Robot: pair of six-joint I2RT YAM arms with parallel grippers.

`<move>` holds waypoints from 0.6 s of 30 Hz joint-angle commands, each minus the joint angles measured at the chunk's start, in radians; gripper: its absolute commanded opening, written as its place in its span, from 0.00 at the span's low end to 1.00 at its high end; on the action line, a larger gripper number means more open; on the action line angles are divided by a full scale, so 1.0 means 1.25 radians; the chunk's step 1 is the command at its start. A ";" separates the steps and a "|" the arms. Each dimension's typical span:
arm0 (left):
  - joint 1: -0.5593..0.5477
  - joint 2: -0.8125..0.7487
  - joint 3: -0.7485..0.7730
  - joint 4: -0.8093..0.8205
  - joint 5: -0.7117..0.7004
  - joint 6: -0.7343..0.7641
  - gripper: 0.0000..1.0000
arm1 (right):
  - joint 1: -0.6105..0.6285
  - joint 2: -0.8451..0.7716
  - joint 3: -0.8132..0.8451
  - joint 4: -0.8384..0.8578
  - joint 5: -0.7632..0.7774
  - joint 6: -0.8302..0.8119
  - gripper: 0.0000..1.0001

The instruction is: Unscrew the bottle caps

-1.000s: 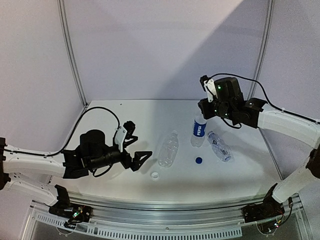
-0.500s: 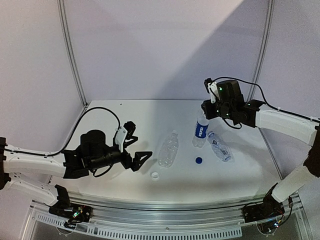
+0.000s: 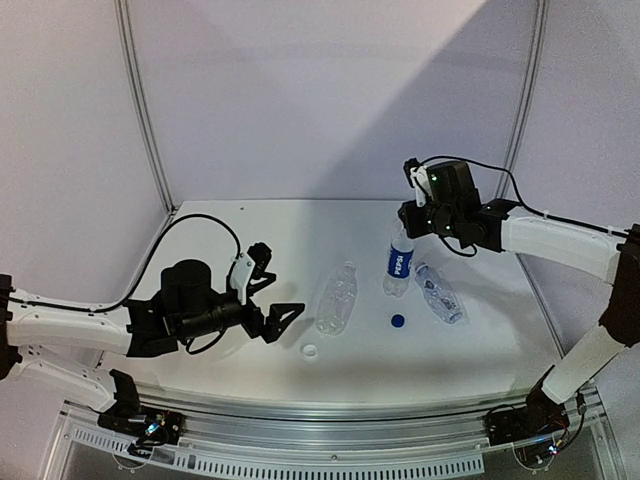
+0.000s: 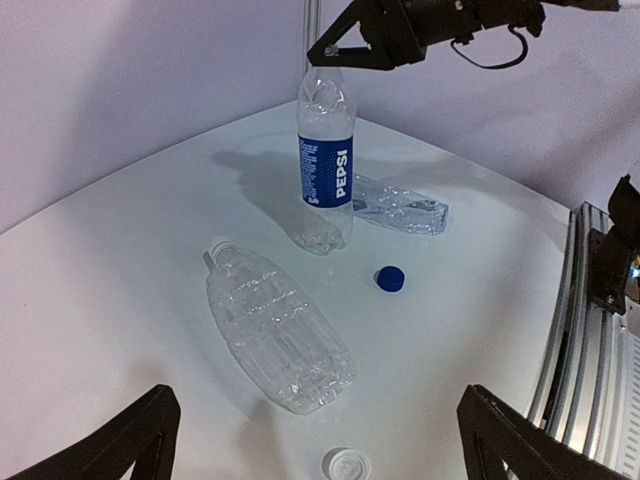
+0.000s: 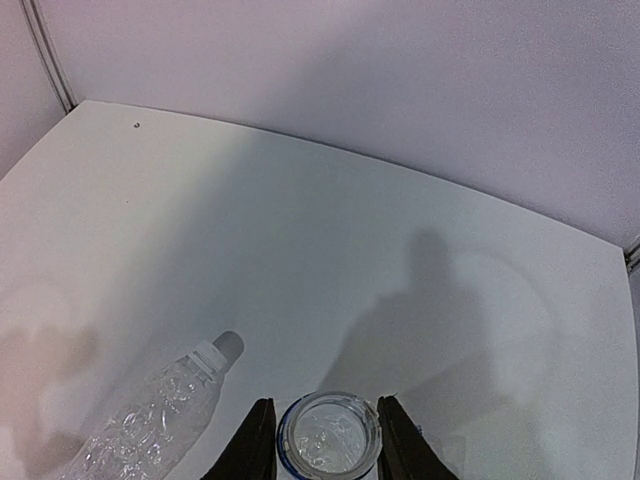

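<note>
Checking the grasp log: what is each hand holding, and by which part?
Right hand grips the upright blue-labelled clear plastic bottle by its neck; left hand is open, empty.

Our left arm (image 3: 70,325) is built of smooth white links joined by black housings, the biggest a round black drum (image 3: 186,280) (the widest part of that arm). A thin black cable (image 3: 205,217) arcs out behind it. The left gripper (image 3: 285,279) has two black wedge-shaped fingers (image 4: 130,445) and a small white bracket (image 3: 240,270) at its root. Our right arm (image 3: 565,243) matches: white links, black joints, and a boxy black wrist (image 3: 458,185) with small green lights (image 3: 436,176) and its own black cable. The right gripper (image 5: 328,440) has black, flat-sided fingers. Both bases (image 3: 140,420) are black.
</note>
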 commanded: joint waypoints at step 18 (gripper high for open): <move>-0.005 -0.005 0.007 -0.016 0.011 -0.004 0.99 | -0.006 0.014 0.010 -0.021 0.006 0.009 0.49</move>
